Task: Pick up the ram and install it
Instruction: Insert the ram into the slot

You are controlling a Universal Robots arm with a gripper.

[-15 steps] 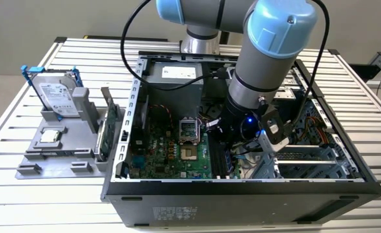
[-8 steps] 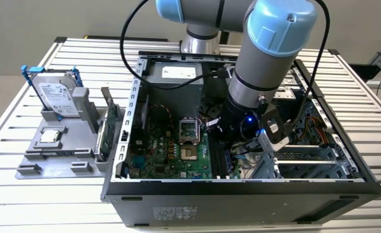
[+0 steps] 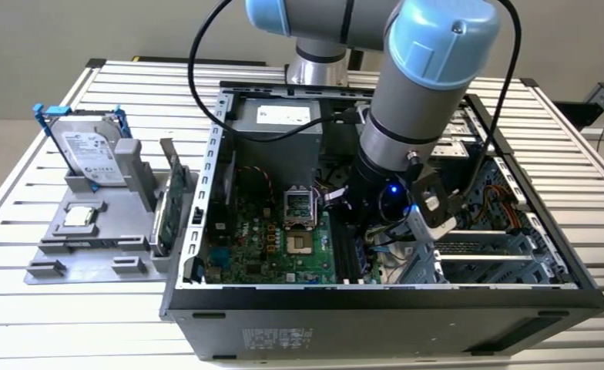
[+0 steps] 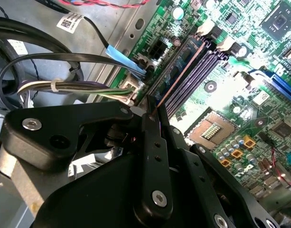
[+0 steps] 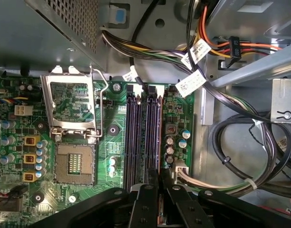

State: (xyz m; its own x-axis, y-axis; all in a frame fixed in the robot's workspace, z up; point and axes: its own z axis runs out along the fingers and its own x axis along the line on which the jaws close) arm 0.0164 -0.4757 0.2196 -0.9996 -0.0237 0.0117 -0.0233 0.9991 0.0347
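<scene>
Ram (image 4: pixel 179 76): gripped edge-on between the closed fingers of the hand (image 4: pixel 152 114), held low inside the open computer case (image 3: pixel 384 297) directly over the motherboard's memory slots (image 5: pixel 144 137); pickup done, seating judged under way, not confirmed as latched.

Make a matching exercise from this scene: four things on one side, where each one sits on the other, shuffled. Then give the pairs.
Things:
1. ram
2. hard drive
3. gripper
4. CPU socket

Places:
A. upright on the grey stand outside the case
B. on the motherboard, beside the memory slots, open
C. edge-on in line with the memory slots
D. low inside the case, over the memory slots

Pairs: 1-C, 2-A, 3-D, 4-B
</scene>
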